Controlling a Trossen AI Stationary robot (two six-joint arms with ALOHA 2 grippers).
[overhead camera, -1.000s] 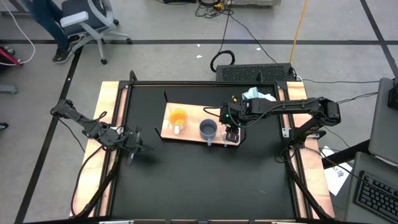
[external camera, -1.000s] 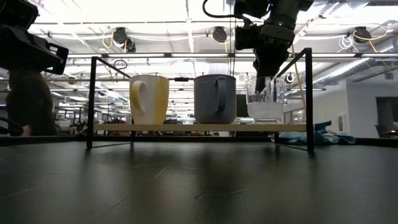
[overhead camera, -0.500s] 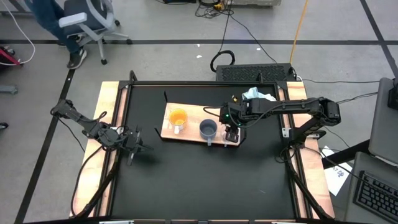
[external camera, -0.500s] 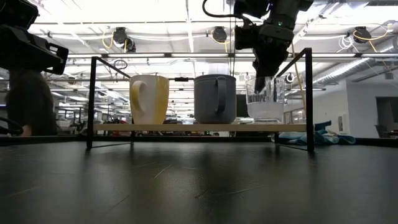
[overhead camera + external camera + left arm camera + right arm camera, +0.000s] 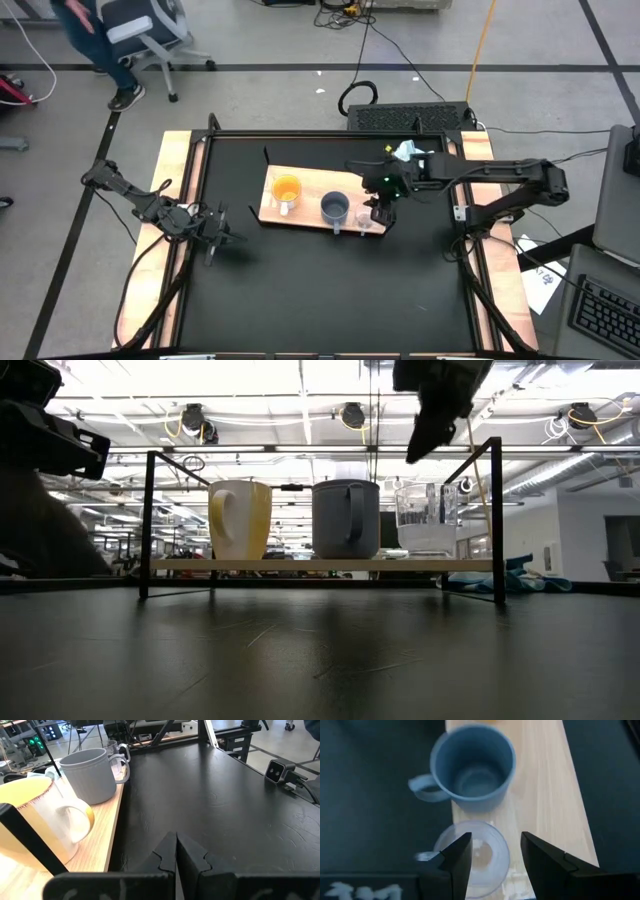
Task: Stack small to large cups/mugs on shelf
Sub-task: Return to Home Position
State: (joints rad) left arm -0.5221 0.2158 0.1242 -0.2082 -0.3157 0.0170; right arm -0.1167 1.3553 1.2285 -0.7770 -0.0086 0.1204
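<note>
Wide and empty, the right gripper [image 5: 494, 845] is hovering above the clear glass cup [image 5: 427, 520], seemingly released centre-frame on the shelf [image 5: 300, 565] beside the blue-grey mug [image 5: 346, 518] and orange mug [image 5: 240, 518], while the left gripper [image 5: 176, 847] is waiting closed at the high view's left.

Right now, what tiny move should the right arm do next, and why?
Probably draw back toward its own side. The right gripper hangs above the clear glass cup, jaws open, touching nothing; the cup stands on the shelf beside the blue-grey mug. The left gripper rests shut at the table's left edge.
</note>
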